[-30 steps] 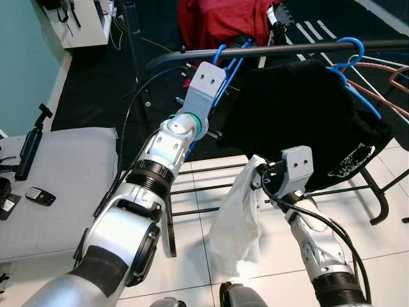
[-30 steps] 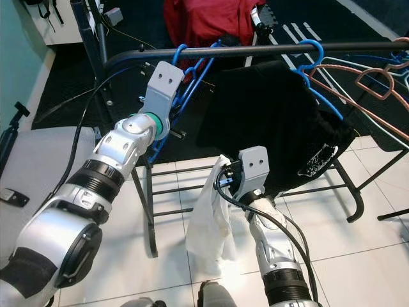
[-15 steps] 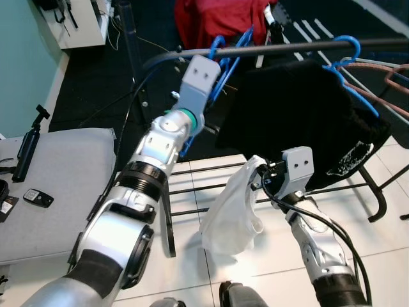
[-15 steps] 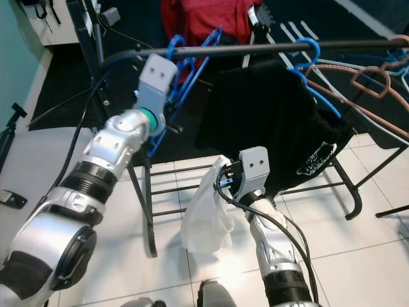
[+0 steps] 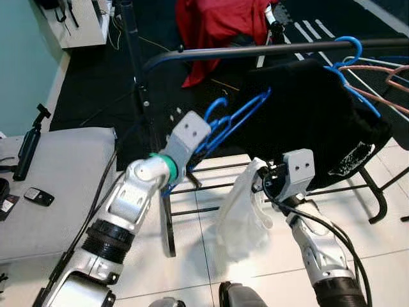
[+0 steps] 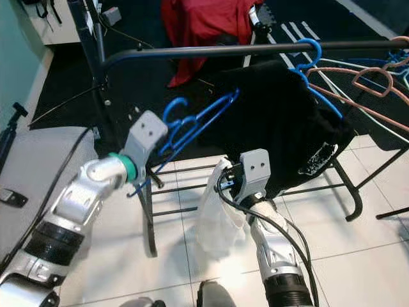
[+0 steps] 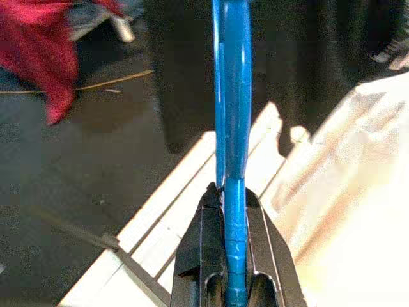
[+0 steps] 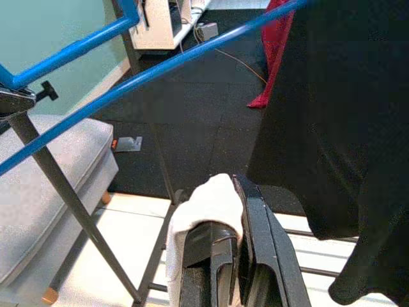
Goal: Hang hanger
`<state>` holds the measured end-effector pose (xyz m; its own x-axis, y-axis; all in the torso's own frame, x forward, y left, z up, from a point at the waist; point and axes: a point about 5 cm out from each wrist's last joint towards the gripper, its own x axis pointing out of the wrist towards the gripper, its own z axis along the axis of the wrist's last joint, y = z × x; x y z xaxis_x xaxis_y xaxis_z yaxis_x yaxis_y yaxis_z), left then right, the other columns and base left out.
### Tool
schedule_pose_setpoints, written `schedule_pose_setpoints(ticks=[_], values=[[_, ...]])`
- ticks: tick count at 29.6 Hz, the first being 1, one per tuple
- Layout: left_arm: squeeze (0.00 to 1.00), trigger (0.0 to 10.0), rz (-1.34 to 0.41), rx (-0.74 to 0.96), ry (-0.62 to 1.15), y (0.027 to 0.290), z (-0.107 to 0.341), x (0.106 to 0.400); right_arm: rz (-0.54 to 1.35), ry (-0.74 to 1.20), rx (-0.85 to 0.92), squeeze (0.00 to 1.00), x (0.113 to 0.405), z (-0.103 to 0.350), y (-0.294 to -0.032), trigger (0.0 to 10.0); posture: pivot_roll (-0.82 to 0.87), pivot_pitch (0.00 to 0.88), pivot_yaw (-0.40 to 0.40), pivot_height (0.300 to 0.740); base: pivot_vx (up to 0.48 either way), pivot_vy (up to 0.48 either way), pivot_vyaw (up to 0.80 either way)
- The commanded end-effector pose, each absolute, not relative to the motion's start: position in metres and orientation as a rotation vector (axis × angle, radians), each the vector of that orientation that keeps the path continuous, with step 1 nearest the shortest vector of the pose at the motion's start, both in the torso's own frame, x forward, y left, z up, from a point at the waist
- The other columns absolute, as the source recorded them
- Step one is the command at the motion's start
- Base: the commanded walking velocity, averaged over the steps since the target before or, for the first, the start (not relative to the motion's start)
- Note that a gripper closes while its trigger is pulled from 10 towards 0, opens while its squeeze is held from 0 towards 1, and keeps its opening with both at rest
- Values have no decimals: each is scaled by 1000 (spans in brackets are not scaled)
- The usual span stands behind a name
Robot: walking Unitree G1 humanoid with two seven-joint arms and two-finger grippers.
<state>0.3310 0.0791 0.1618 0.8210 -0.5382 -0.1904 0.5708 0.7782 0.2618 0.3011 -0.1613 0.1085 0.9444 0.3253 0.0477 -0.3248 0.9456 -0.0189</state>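
Observation:
My left gripper (image 7: 233,192) is shut on a blue hanger (image 5: 233,118), which it holds tilted below the black rail (image 5: 255,50), hook off the rail. The hanger sits in front of a black garment (image 5: 307,109) that hangs from a second blue hanger (image 5: 348,45) on the rail. Lower down, to the right, my right gripper (image 8: 235,195) is shut on a white cloth (image 5: 246,211) that hangs limp above the tiled floor.
Pink and white hangers (image 5: 383,70) crowd the rail's right end. A red cloth (image 5: 217,22) lies behind the rack. The rack's lower bars (image 5: 204,192) cross under my arms. A grey cushion (image 5: 57,185) at the left carries a tripod (image 5: 29,147) and small devices.
My left arm has dropped and pulled back, bringing the blue hanger from rail height to well below the rail. The white cloth has swung a little in my right gripper.

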Motion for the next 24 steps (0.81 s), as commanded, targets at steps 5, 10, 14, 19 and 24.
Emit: schedule_pose_setpoints(ticks=[5, 10, 14, 19, 24], values=[[0, 10000, -381, 234, 112, 99, 135, 323, 316, -67, 0, 0, 293, 111, -163, 0, -102, 62, 53, 740, 0, 0, 0], [0, 10000, -328, 243, 158, 116, 113, 309, 286, -50, 6, 0, 285, 105, -168, 0, -104, 59, 42, 740, 0, 0, 0], [0, 10000, -314, 257, 243, 139, 84, 287, 209, -7, 14, 0, 276, 91, -181, 0, -105, 55, 35, 740, 0, 0, 0], [0, 10000, -273, 251, 269, 151, 68, 275, 155, 6, 12, 0, 273, 84, -188, 0, -102, 49, 32, 740, 0, 0, 0], [0, 10000, -153, 242, 276, 169, 41, 264, 70, -12, 37, 0, 271, 81, -191, 0, -120, 40, 19, 740, 0, 0, 0]])
